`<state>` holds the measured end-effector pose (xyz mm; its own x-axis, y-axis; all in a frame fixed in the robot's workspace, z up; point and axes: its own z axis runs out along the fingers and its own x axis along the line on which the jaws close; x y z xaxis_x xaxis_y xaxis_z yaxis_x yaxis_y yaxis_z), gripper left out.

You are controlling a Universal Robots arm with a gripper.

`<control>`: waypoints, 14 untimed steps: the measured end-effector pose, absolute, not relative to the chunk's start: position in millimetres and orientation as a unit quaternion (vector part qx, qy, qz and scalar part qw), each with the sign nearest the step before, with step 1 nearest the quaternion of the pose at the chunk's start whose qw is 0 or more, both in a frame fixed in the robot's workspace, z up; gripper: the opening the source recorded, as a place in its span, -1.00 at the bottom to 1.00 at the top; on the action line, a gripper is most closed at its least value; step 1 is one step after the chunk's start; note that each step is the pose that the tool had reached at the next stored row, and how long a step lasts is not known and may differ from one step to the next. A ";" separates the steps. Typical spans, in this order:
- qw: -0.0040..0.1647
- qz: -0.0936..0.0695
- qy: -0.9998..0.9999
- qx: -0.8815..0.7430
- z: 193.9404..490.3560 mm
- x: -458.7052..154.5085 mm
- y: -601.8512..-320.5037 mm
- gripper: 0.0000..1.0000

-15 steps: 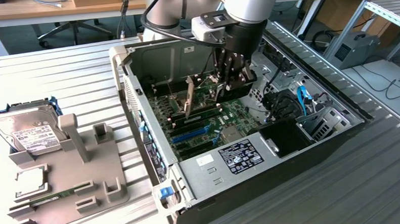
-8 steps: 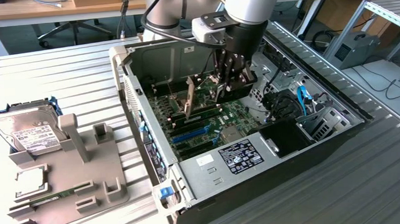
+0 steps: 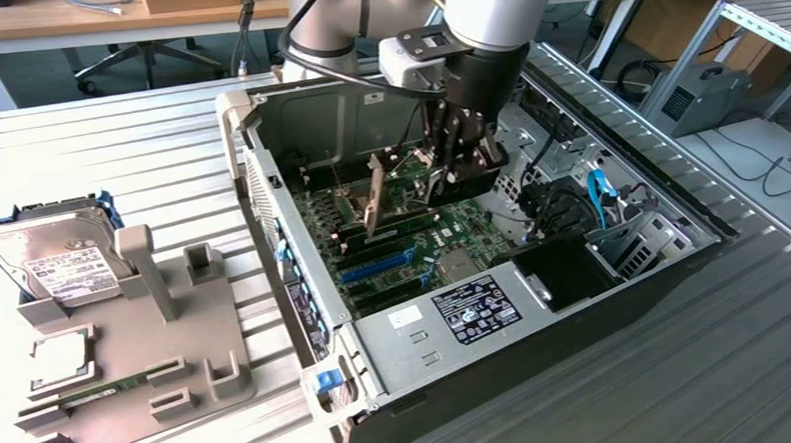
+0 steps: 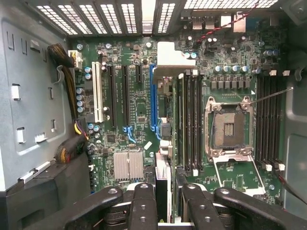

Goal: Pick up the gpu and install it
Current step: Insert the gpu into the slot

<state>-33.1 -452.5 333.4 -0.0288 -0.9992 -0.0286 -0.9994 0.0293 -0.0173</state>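
Hand (image 4: 163, 201) clamped on gpu (image 4: 163, 179), edge-on over mobo (image 4: 139, 105) inside open PC case (image 3: 416, 366).

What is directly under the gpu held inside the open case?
The gripper holds the gpu edge-down over the green motherboard, near its blue slot. The gpu's lower edge is hidden, so whether it touches the board cannot be told.

Access, as I read it from my station: computer case (image 3: 375, 363) open on its upper side, my claw (image 3: 450, 179) already lowered inside over the motherboard (image 4: 139, 110). Obstacles: case walls all round, cable bundle (image 4: 67, 96) along one wall, blue cable (image 3: 597, 191) and drive bay (image 3: 644, 241) toward the exterior view's right. Tabletop (image 3: 112, 154) between case and grey fixture (image 3: 134, 343) passable.
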 end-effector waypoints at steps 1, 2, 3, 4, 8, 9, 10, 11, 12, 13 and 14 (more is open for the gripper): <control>0.016 0.004 0.717 -0.697 333.3 -33.6 -452.7 -0.47; 0.016 0.004 0.717 -0.697 333.2 -34.5 -453.3 -0.47; 0.016 0.004 0.717 -0.697 333.1 -34.8 -453.7 -0.47; 0.016 0.004 0.717 -0.697 333.0 -35.1 -454.3 -0.47; 0.016 0.004 0.717 -0.696 331.3 -40.8 -457.1 -0.47; 0.016 0.004 0.719 -0.694 330.7 -41.1 -457.1 -0.47; 0.016 0.004 0.722 -0.692 330.3 -41.2 -457.1 -0.47; 0.016 0.004 0.725 -0.688 329.9 -41.2 -457.1 -0.47; 0.016 0.003 0.730 -0.683 329.5 -41.2 -457.1 -0.47; 0.016 0.003 0.734 -0.679 329.1 -41.2 -457.1 -0.47; 0.016 0.003 0.739 -0.674 328.6 -41.2 -457.1 -0.47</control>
<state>-41.2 -457.1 328.6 -0.0918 -0.9954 -0.0286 -0.9956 0.0923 -0.0172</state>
